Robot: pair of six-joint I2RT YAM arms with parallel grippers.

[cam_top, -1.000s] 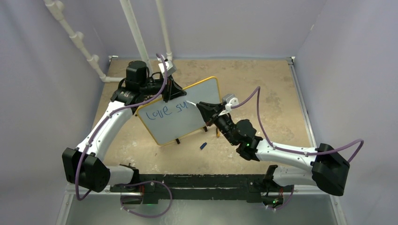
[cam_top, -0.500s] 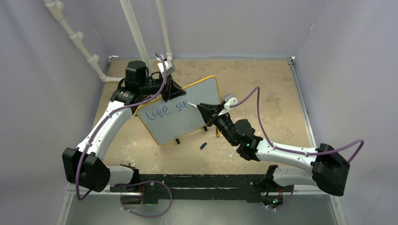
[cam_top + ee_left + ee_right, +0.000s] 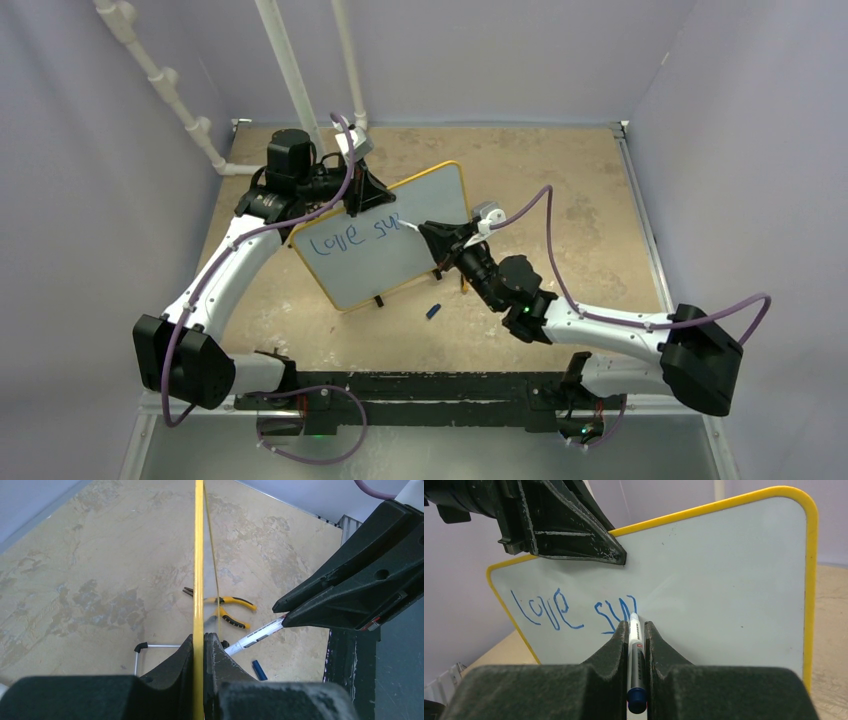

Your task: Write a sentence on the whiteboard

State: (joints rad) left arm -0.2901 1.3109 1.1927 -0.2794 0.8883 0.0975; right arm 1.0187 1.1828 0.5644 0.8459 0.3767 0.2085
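Whiteboard from above: standing on small black feet at mid bench, a little left of centre, leaning back, written face toward the near side. Clamped at the top edge, left of the middle, by the left jaws. Blue sentence only part done along the upper left: "love", then "su" and one more stroke. Marker gripped in the right jaws, tip at the end of the writing. Blue cap lying on the bench just near of the board.

From the left wrist: looking straight down the yellow frame, pinched between the closed left jaws. Pliers lying on the bench near the board's right end.

From the right wrist: closed on the marker barrel, tip touching the board right after the last blue stroke.

Handling, as a judgement: probably light, thin and stiff, with a slick face. Apt to slide or tip on those feet under pen pressure. Best held by the frame, as now, never on the face, to avoid smearing wet ink. Light, even pen pressure advised.
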